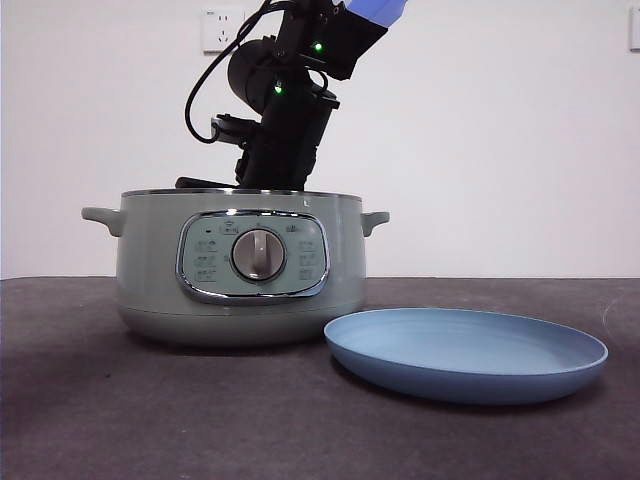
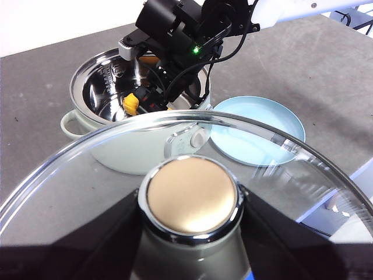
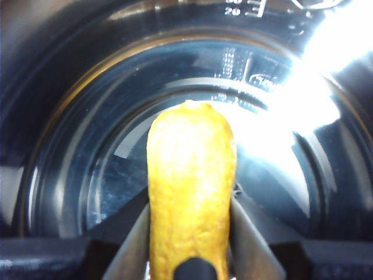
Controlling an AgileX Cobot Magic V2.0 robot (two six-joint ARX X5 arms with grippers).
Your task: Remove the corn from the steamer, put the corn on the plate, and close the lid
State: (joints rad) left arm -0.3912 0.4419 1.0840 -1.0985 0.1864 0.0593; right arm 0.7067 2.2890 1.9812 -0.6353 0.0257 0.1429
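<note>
**Two end effectors at an uncovered steamer: one holds the lid, one grips the corn**

Largest is the dark tabletop [image 1: 80, 400], which carries the steamer [image 1: 150, 270] at left and the plate [image 1: 470, 355] just to its right and slightly nearer; the two sit very close together in the front view. The steamer stands uncovered, its polished inner bowl [image 2: 102, 96] exposed, its control panel and silver dial [image 1: 258, 254] facing the front camera. The plate is bare. The lid [image 2: 87, 169] is held away from the pot, filling the left wrist view; the left end effector [image 2: 189, 201] is closed around its knob [image 2: 191, 195], with a dark jaw on either side. The right arm [image 1: 285, 110] descends from above into the steamer's opening. Inside the bowl, the right end effector [image 3: 191, 233] pinches the corn [image 3: 191, 192] between its two jaws, the cob's rounded tip pointing toward the bowl's bottom. From the left wrist view, part of the corn shows yellow beside that end effector, below the steamer's rim.
</note>
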